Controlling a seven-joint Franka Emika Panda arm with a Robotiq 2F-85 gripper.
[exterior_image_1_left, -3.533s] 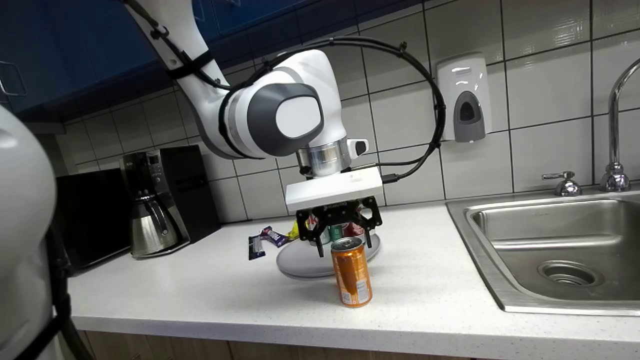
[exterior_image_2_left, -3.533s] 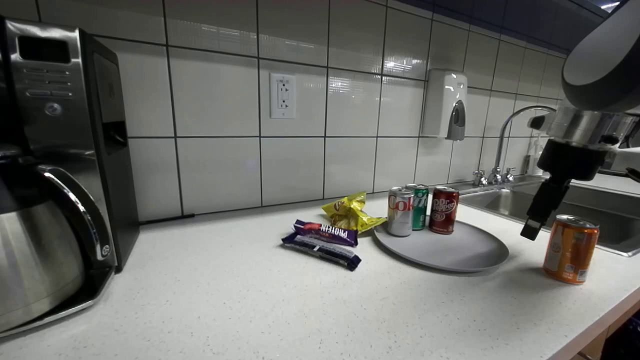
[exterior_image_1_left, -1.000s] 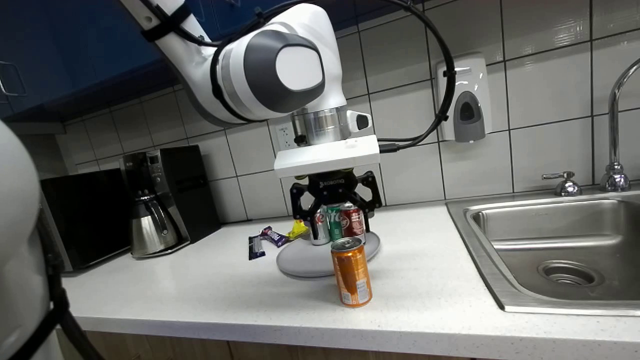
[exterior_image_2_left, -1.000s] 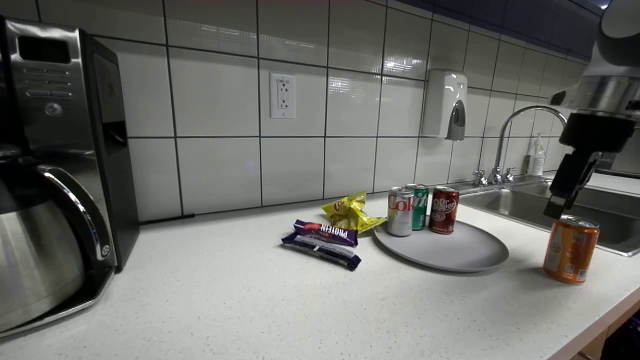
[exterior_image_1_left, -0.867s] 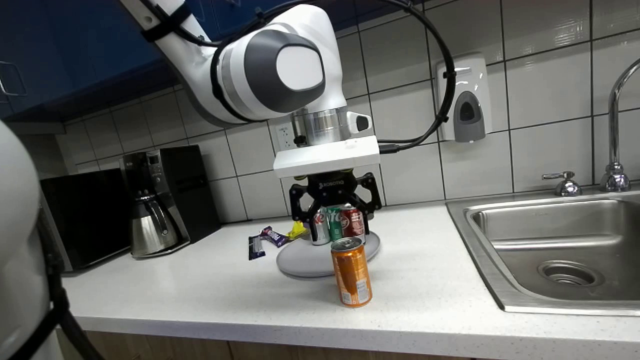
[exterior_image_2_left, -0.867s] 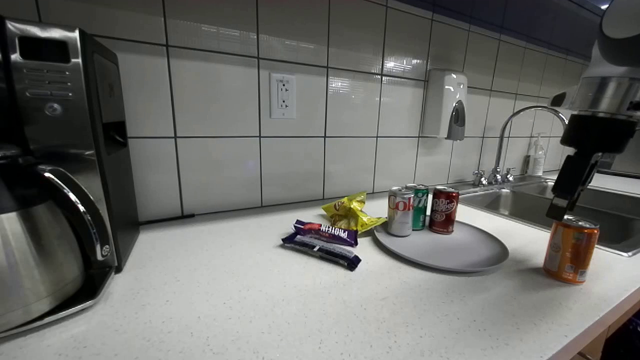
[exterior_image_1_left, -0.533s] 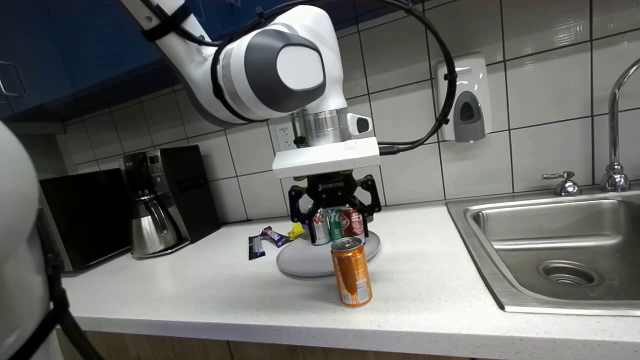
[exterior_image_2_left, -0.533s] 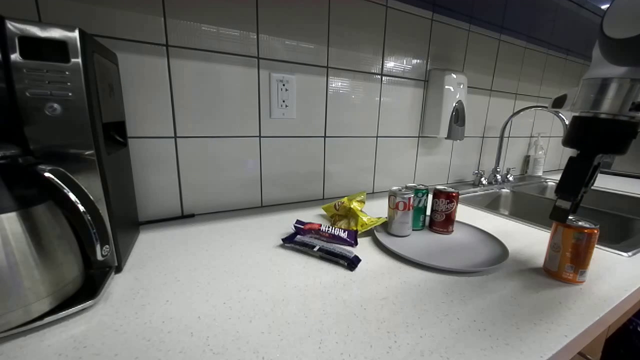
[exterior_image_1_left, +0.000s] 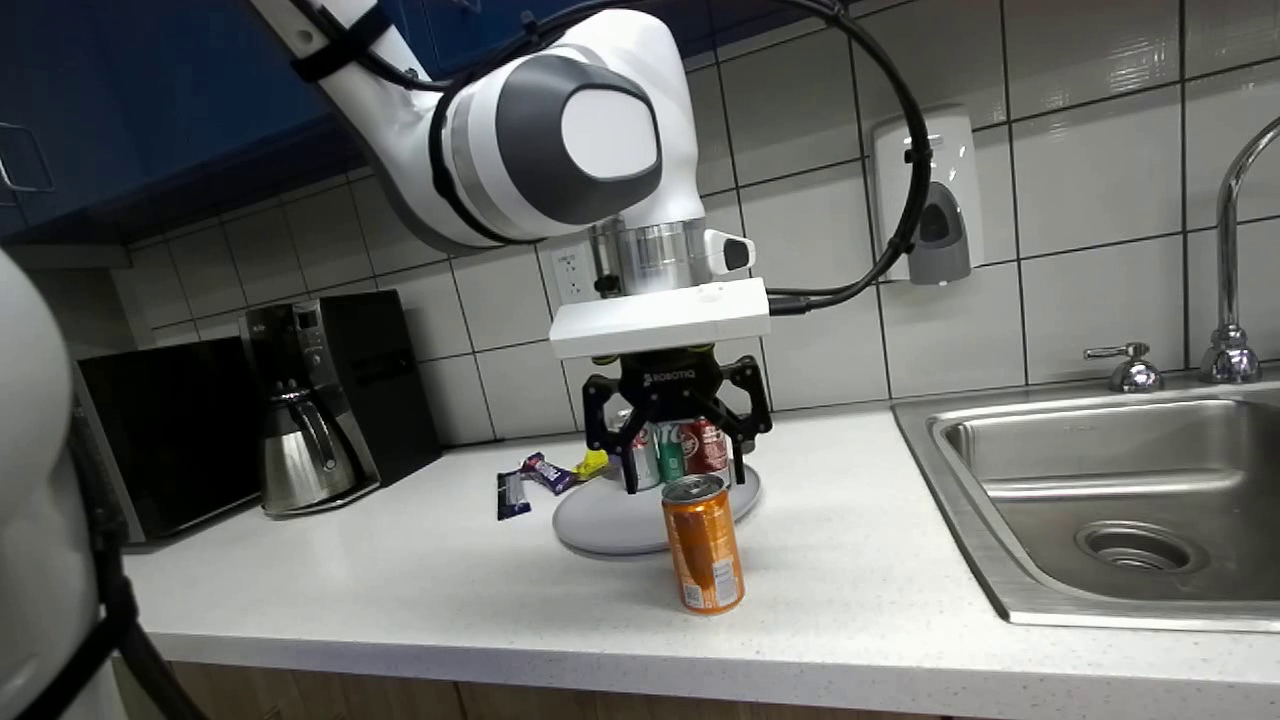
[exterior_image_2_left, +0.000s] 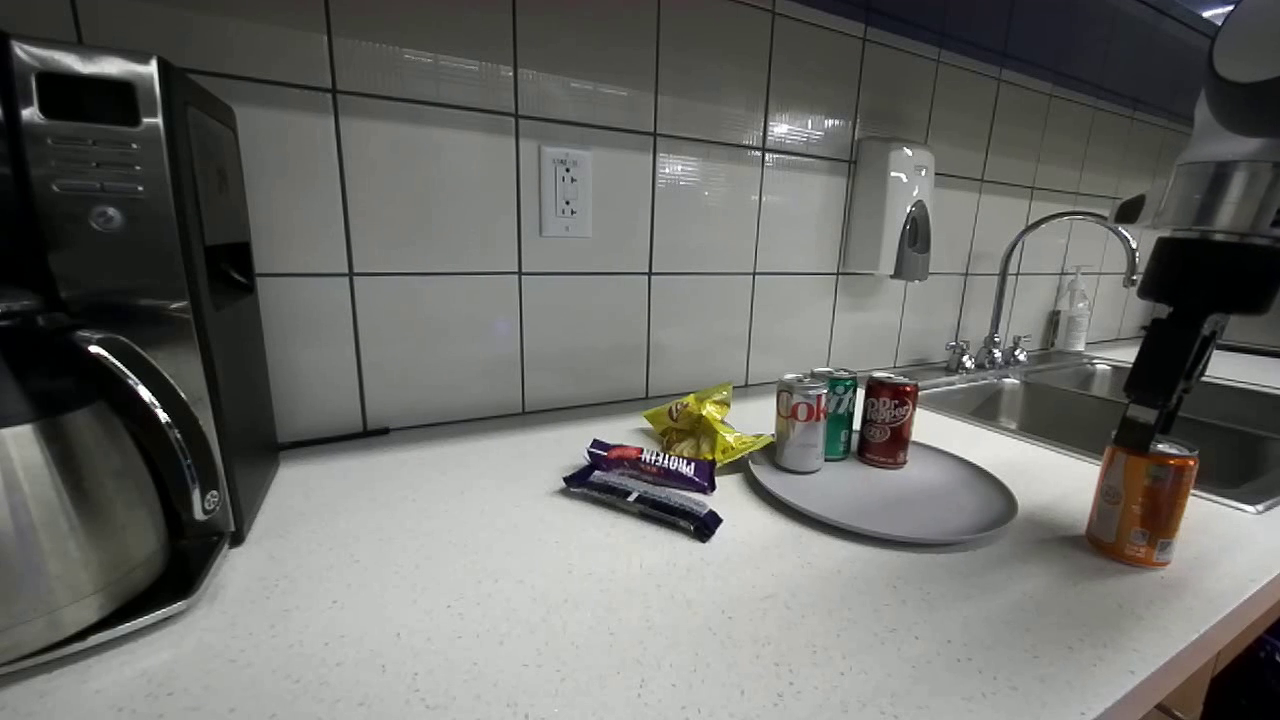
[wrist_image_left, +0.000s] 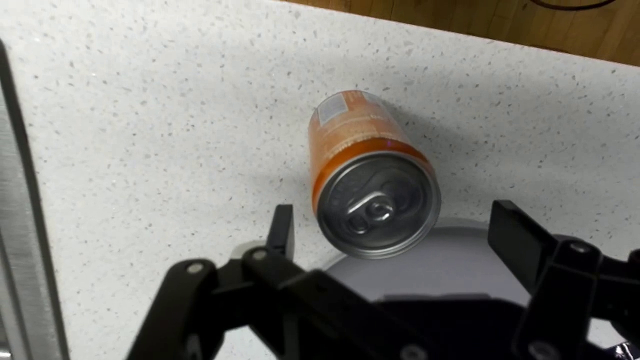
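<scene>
Wrist view: the end effector (wrist_image_left: 391, 215) is released, its jaws spread wide at nine and three o'clock of the lid of an orange can (wrist_image_left: 372, 172), gaps showing on both sides; the can stands upright on the counter (wrist_image_left: 175, 125), a grey plate (wrist_image_left: 440, 270) at its six o'clock; in an exterior view a fingertip (exterior_image_2_left: 1135, 432) overlaps the can's top edge; in an exterior view the plate bears, from its centre, a silver Coke can (exterior_image_2_left: 800, 430) at ten o'clock, a green can (exterior_image_2_left: 843, 415) at eleven and a Dr Pepper can (exterior_image_2_left: 888, 425) at twelve; beyond the rim, a dark-wrapped bar (exterior_image_2_left: 643, 503) and a purple protein bar (exterior_image_2_left: 655, 467) lie at nine o'clock, a yellow bag (exterior_image_2_left: 703, 425) at ten; from the orange can in an exterior view, the sink (exterior_image_1_left: 1130, 612) is at three o'clock and the white wall-mounted dispenser (exterior_image_1_left: 940, 225) at one.
</scene>
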